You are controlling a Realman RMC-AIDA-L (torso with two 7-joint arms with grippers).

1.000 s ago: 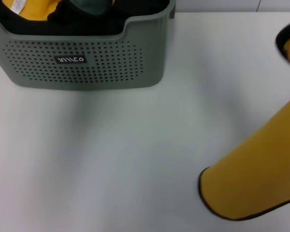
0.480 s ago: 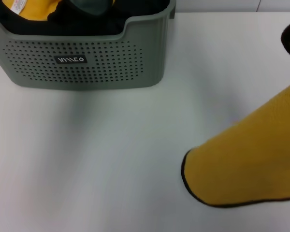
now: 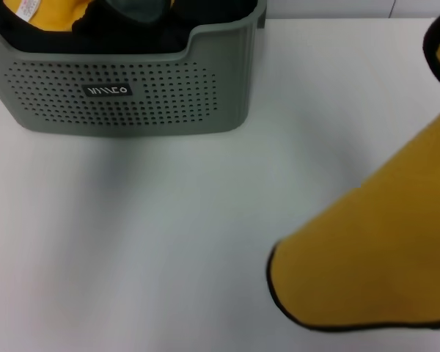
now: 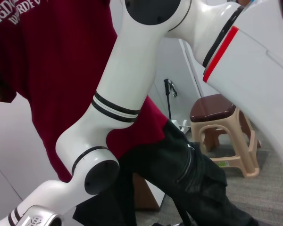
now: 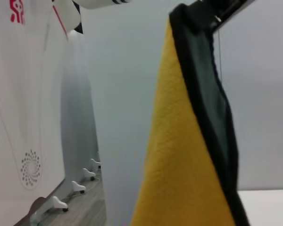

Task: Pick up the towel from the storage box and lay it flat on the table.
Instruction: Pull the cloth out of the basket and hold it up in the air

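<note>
- The towel [image 3: 367,257] is hanging in from the right edge of the head view as a broad mustard-yellow sheet, sloping down toward the near right part of the tabletop [image 3: 169,235].
- Its lower corner is rounded and edged with a thin black binding that is curving along the bottom hem; the surface is looking soft and fleecy.
- A second bit of the same yellow cloth with black edging is showing at the upper right margin of the head view.
- In the right wrist view the towel [image 5: 188,165] is draping downward from a point at the top, yellow on one face, a darker grey-green fold beside it, the black binding running between them.
- The right pincer is not showing its fingers in any view, so I cannot tell whether it is open or whether it is gripping the cloth.
- The storage box [image 3: 132,95] is sitting at the far left of the tabletop, well apart from the towel: grey-green, dotted with small holes, with a black label and a dipped front rim.
- Inside it, another yellow cloth with a white label [image 3: 40,11] and dark fabric [image 3: 136,9] are lying bunched.
- The left pincer is showing at the top of the right wrist view, holding the towel; the left wrist view is facing a white robot arm [image 4: 118,108] and a person in a maroon shirt [image 4: 61,56].
</note>
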